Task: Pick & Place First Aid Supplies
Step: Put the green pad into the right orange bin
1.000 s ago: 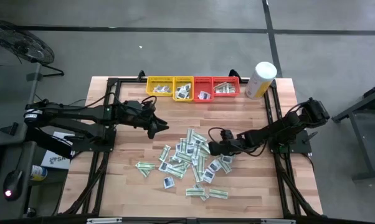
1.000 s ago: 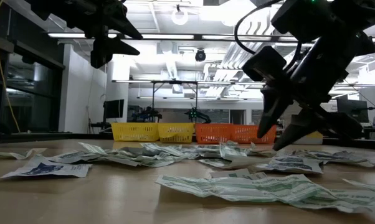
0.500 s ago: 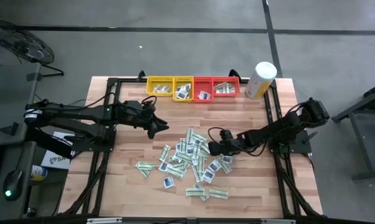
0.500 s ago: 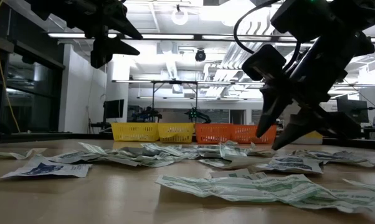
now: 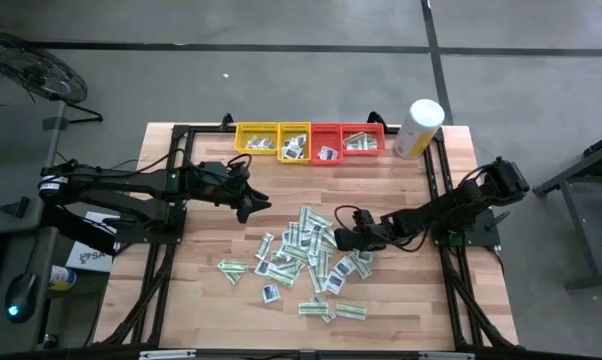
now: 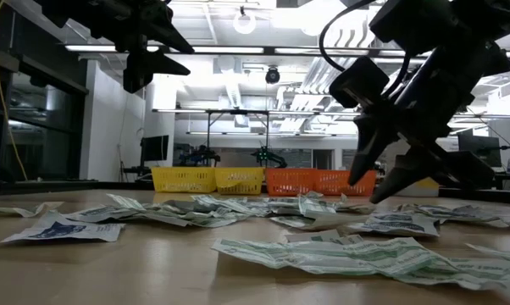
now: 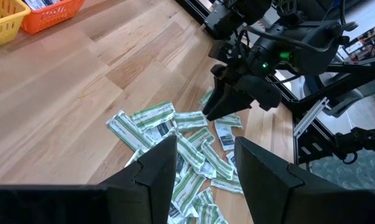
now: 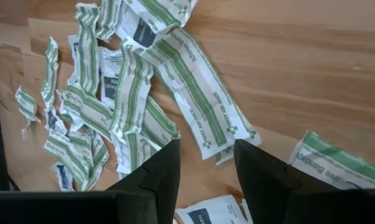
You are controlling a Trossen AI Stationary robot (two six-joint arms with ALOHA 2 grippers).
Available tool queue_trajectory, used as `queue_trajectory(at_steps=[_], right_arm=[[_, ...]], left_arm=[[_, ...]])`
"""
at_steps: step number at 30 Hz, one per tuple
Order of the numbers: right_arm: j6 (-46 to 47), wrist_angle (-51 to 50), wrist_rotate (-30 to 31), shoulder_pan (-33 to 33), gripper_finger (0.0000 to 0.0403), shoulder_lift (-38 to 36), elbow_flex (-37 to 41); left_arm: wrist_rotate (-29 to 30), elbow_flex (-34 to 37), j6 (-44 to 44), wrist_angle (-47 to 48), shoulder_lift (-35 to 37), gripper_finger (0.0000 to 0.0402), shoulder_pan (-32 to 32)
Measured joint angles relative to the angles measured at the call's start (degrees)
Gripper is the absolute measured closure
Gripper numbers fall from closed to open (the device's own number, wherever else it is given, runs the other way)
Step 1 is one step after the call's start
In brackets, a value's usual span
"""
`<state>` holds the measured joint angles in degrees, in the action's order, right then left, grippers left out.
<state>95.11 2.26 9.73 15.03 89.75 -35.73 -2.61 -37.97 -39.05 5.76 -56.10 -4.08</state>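
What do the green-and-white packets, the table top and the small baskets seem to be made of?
Packets: probably thin matte paper, since they are creased and curled.
Table top: wood, likely sealed; it shows joined planks and visible grain.
Baskets: apparently moulded plastic, with evenly yellow and red lattice walls.

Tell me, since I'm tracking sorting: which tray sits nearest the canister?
The red tray at the row's right end, beside the white-and-yellow canister; the others sit farther left.

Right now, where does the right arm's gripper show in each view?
High view: right gripper, at the packet pile's right edge.
Low view: right of centre, jaws open above the packets.
Left wrist view: upper middle, over the pile.
Right wrist view: its own fingers at the bottom.
Shared landmark: the packet pile.
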Motion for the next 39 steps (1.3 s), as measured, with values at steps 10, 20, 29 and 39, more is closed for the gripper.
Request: queue_trajectory(at_steps=[10,20,29,39], right_arm=[[0.78,-1.03,0.85,0.02,0.0259,-0.02,0.0],[2.62,0.38,1.11,0.9,0.0259,2.15,0.0],[3.63,6.36,3.85,0.79,0.0259,5.95,-0.11],[3.76,4.23,6.43,0.61,0.029,6.12,-0.11]], left_arm=[[0.0,0.01,0.02,0.46,0.0,0.0241,0.0],[0.04,0.0,0.24,0.44,0.0,0.0241,-0.01],[0.04,0.0,0.24,0.44,-0.02,0.0241,-0.01],[0.04,0.0,0.24,0.63,-0.02,0.0241,-0.02]])
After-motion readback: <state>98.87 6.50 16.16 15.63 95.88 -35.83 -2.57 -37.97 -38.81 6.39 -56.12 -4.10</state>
